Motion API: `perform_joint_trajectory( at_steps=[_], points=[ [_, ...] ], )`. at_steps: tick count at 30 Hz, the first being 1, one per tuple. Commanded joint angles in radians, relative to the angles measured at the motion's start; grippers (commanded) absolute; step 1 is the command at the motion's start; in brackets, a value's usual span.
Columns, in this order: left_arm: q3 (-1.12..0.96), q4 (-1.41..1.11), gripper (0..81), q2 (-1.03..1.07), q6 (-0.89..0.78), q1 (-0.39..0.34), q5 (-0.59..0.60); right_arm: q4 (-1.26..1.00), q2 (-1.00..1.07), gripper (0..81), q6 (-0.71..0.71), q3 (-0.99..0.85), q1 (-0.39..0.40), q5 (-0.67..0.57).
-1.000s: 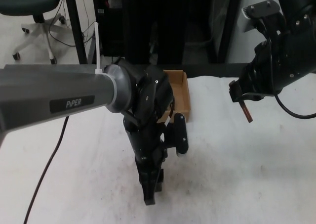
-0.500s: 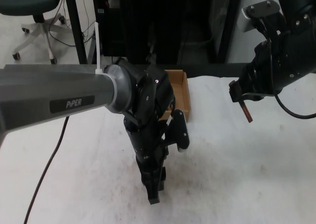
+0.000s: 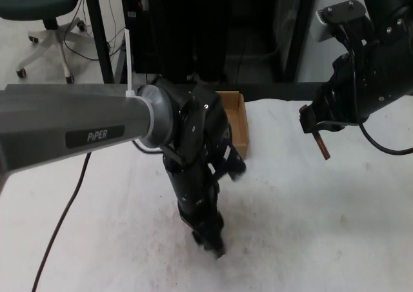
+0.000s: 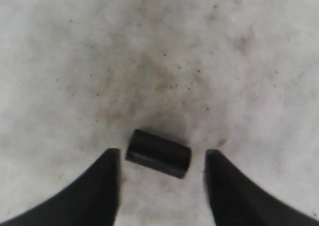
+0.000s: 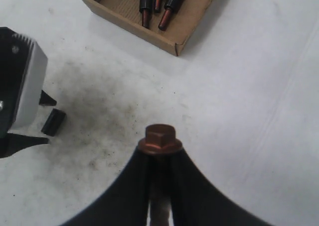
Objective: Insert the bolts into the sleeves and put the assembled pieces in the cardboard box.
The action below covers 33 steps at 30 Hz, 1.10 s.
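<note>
**Hazards.** The left gripper (image 4: 162, 161) is released, its jaws set either side of the sleeve (image 4: 158, 152), which lies on its side on the bench (image 5: 259, 111), slightly skewed to the jaws. Closing on a skewed, round part is likely to roll or squirt it out, or to trap it crooked so the bore is poorly presented. The right gripper (image 5: 160, 156) is clenched on a bolt (image 5: 159, 137), raised well apart from the sleeve. Any tilt in either part would probably jam insertion.

**Clearances.** Bare bench surrounds the sleeve. The cardboard box (image 5: 129, 23), holding assembled pieces (image 5: 167, 6), sits near the bench's far edge, just beyond the left arm; approach it from above to avoid striking its wall
</note>
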Motion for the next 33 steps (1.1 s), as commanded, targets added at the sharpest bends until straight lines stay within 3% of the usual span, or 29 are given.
perform_joint_trajectory(
  at_steps=[1,5,8,15,21,33],
  points=[
    [-0.003,-0.014,48.1,-0.014,-0.559,0.008,-0.038,-0.005,-0.012,0.8,-0.004,-0.004,-0.002,-0.011],
    [-0.003,0.023,48.1,-0.014,-1.005,0.018,-0.013,-0.005,-0.012,0.8,-0.002,-0.004,-0.002,-0.011],
    [-0.003,0.035,48.1,-0.014,-1.135,0.016,0.039,-0.005,-0.012,0.8,-0.002,-0.004,-0.002,-0.011],
    [-0.003,-0.052,47.8,-0.014,-1.180,0.011,0.041,-0.005,-0.012,0.8,-0.002,-0.004,-0.002,-0.011],
    [-0.003,-0.052,38.3,0.013,-1.197,0.011,0.045,-0.005,-0.012,0.8,-0.002,-0.004,-0.002,-0.011],
    [-0.001,-0.052,38.1,0.041,-1.132,0.011,0.044,-0.005,-0.012,0.8,-0.002,-0.004,-0.002,-0.011]
  ],
)
